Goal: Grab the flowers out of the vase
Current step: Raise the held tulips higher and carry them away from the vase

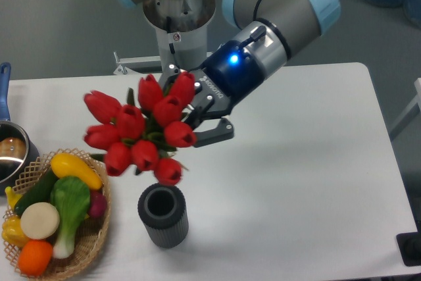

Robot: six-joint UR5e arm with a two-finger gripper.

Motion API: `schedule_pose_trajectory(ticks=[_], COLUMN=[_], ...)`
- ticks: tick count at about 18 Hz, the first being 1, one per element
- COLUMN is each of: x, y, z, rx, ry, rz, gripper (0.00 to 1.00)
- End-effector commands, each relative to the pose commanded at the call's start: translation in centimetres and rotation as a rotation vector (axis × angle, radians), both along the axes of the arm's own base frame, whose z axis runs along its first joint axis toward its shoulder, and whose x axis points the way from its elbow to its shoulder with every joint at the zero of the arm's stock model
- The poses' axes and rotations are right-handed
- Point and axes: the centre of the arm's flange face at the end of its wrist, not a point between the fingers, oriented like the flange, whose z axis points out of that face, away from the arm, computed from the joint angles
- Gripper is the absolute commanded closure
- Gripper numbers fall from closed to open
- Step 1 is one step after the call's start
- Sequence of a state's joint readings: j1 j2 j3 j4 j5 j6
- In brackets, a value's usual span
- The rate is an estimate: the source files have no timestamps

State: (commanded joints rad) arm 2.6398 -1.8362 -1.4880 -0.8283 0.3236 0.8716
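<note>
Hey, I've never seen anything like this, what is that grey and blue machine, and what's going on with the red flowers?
That is a robot arm, filmed by one fixed camera looking down at a white table. At its tip is a two-finger gripper, shut on a bunch of red tulips, the flowers, held in the air above the dark vase, which now stands empty. At the left are a wicker basket of toy vegetables and part of a steel pot.
</note>
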Motion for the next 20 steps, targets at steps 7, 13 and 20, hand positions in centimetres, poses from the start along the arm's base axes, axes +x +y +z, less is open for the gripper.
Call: schedule_pose_trajectory(ticks=[7, 13, 20], x=[-5.4, -7.4, -7.7], y=[-6.3, -8.8, -10.2], z=[0.9, 0.5, -1.8], rx=[0.002, 0.007, 0.009], ry=[0.014, 0.041, 0.082], rz=[0.136, 0.178, 0.177], gripper=[0.63, 0.63, 0.63])
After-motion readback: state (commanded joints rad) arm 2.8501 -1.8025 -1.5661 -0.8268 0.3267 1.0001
